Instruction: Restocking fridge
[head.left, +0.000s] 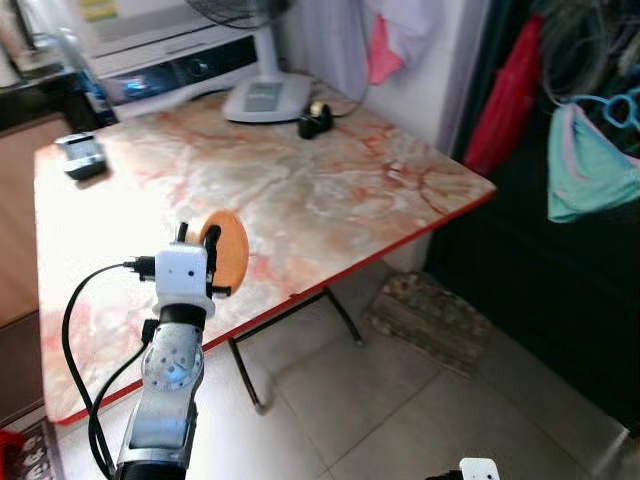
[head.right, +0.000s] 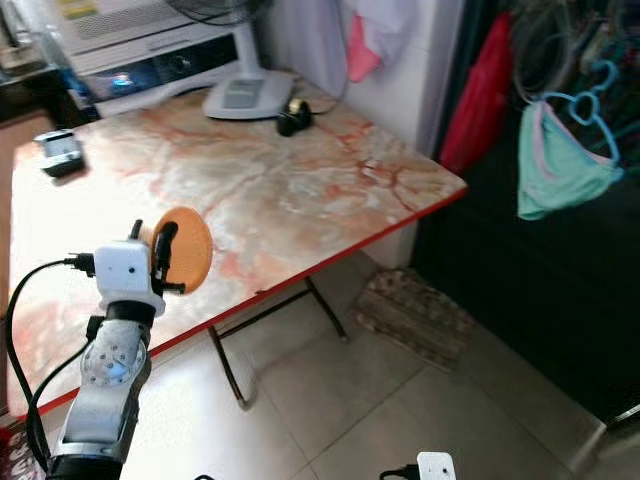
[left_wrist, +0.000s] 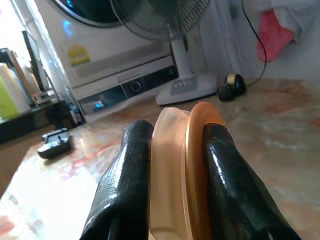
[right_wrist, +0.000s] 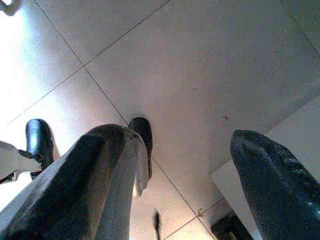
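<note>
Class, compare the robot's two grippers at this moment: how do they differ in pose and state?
1. The left gripper is raised over the marble table; the right gripper hangs low, pointing at the tiled floor.
2. The left gripper's jaws are shut on an orange disc; the right gripper's jaws are open and hold nothing.

Both have two long black fingers.

A round, flat orange container (head.left: 228, 248) with a paler translucent lid stands on edge. It is clamped between the left gripper's (left_wrist: 172, 137) black fingers above the marble-patterned table (head.left: 330, 190).
</note>
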